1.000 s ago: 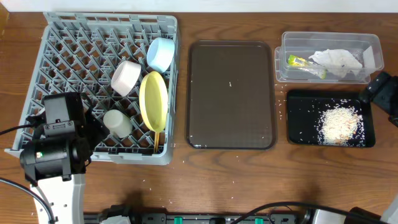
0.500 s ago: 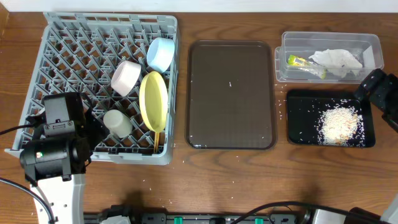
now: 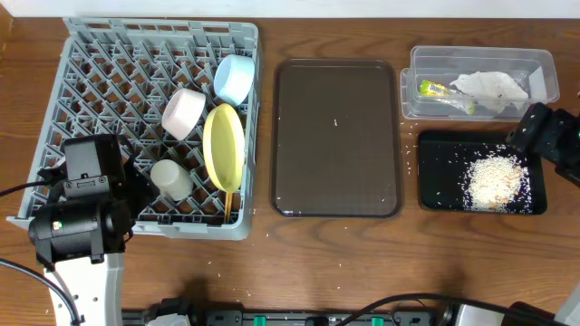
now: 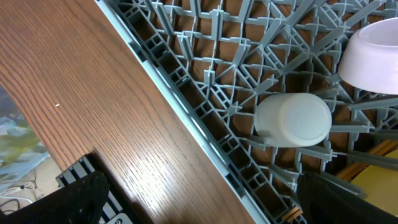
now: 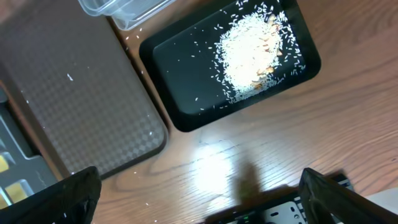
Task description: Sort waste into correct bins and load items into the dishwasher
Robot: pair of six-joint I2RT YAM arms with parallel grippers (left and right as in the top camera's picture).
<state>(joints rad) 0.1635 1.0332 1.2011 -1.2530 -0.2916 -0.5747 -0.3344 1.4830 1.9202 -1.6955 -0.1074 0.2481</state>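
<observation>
**Both grippers empty, waste binned, dishes racked**

I saw the right gripper (image 5: 198, 182) with its fingers spread wide and nothing between them. In its wrist view the black tray (image 5: 180, 118) lay at 12 o'clock from the gap, apart from both fingers. The crumbs (image 5: 252, 53) were heaped in the tray towards 1 o'clock.

The left gripper (image 4: 200, 186) also had its fingers apart and held nothing. The cream cup (image 4: 292, 119) lay on its side in the dish rack (image 3: 109, 54) at about 1 o'clock from that gap, near the right finger but not touching it.

From overhead, the napkin (image 3: 491, 87) and wrapper (image 3: 437, 90) lay in the clear tub (image 3: 480, 56). The plate (image 3: 225, 145) stood on edge at the rack's 4 o'clock side, with the blue bowl (image 3: 236, 79) at its 12 o'clock.

The pinkish bowl (image 4: 373, 56) was cut off by the left wrist frame. The chopsticks (image 3: 228, 204) barely showed below the plate. The right arm ran off the overhead frame's edge.
</observation>
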